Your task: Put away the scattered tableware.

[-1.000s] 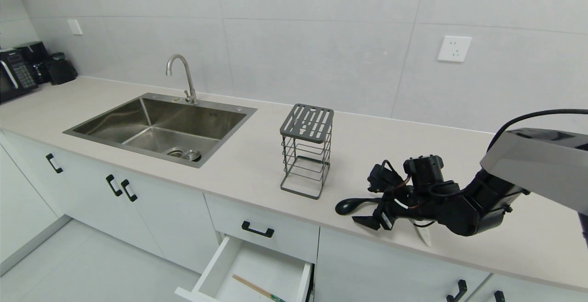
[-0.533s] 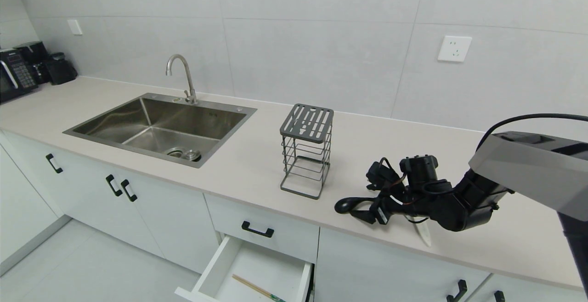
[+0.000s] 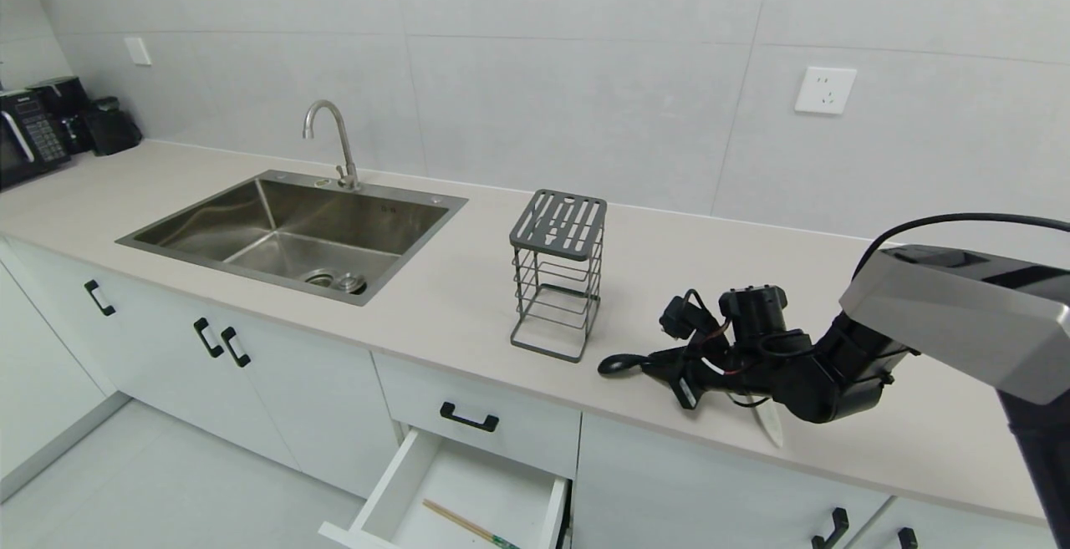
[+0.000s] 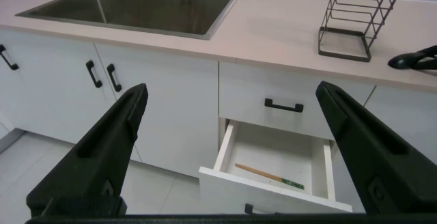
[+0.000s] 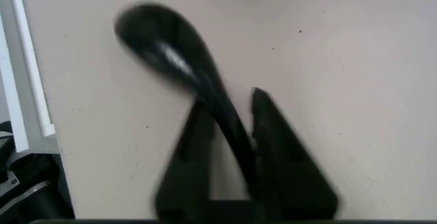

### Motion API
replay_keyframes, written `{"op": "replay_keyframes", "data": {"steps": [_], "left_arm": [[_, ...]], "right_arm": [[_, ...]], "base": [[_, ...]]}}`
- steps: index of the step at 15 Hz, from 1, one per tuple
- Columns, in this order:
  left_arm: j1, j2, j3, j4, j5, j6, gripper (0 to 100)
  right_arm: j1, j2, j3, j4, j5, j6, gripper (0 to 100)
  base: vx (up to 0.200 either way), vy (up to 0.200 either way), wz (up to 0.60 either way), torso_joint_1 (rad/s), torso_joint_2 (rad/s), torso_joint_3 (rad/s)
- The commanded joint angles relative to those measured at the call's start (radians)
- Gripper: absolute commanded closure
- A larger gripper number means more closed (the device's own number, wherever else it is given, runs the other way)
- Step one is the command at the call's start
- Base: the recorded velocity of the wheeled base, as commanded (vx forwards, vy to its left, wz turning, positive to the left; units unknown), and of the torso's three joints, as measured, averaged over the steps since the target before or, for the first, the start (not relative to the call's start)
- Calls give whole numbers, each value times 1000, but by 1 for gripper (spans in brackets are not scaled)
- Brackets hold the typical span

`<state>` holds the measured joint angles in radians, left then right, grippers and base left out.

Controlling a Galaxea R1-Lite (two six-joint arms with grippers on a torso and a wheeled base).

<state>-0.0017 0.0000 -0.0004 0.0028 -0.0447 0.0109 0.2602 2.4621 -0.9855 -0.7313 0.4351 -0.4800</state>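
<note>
A black spoon lies low over the beige counter near its front edge, bowl pointing toward the wire rack. My right gripper is closing on the spoon's handle. In the right wrist view the spoon runs between the two dark fingers of my right gripper. Under the right arm a white pointed utensil rests on the counter. My left gripper hangs open and empty in front of the cabinets, facing the open drawer.
The open white drawer below the counter holds a pair of chopsticks. A steel sink with a tap lies to the left. Dark appliances stand at the far left by the wall.
My right gripper's fingers are closing on the spoon's handle, and gripper and spoon have shifted a little left toward the rack.
</note>
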Motion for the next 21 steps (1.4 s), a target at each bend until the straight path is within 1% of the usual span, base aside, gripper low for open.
{"op": "replay_keyframes", "data": {"steps": [1,5,8,11,12,13,14,15,17,19,21], "left_arm": [[0,0,0,0,0,0,0],[0,2,0,0,0,0,0],[0,0,0,0,0,1,0],[0,0,0,0,0,1,0],[0,0,0,0,0,1,0],[0,0,0,0,0,0,0],[0,0,0,0,0,0,0],[0,0,-1,0,0,0,0],[0,0,0,0,0,1,0],[0,0,0,0,0,1,0],[0,0,0,0,0,1,0]], "right_arm": [[-4,1,4,4,-1,-2,100],[-4,-58,39,-36,-1,1,100],[5,-134,103,-46,-13,1,100],[40,-253,235,-109,-44,49,100],[40,-253,235,-109,-44,49,100],[90,-325,331,-137,-75,70,100],[119,-354,355,-140,-87,80,100],[175,-402,381,-143,-104,104,100],[257,-456,406,-151,-139,159,100],[309,-508,462,-185,-154,193,100],[313,-546,495,-186,-156,196,100]], "base": [[0,0,0,0,0,0],[0,0,0,0,0,0],[0,0,0,0,0,0],[0,0,0,0,0,0],[0,0,0,0,0,0],[0,0,0,0,0,0],[0,0,0,0,0,0],[0,0,0,0,0,0],[0,0,0,0,0,0],[0,0,0,0,0,0],[0,0,0,0,0,0]]}}
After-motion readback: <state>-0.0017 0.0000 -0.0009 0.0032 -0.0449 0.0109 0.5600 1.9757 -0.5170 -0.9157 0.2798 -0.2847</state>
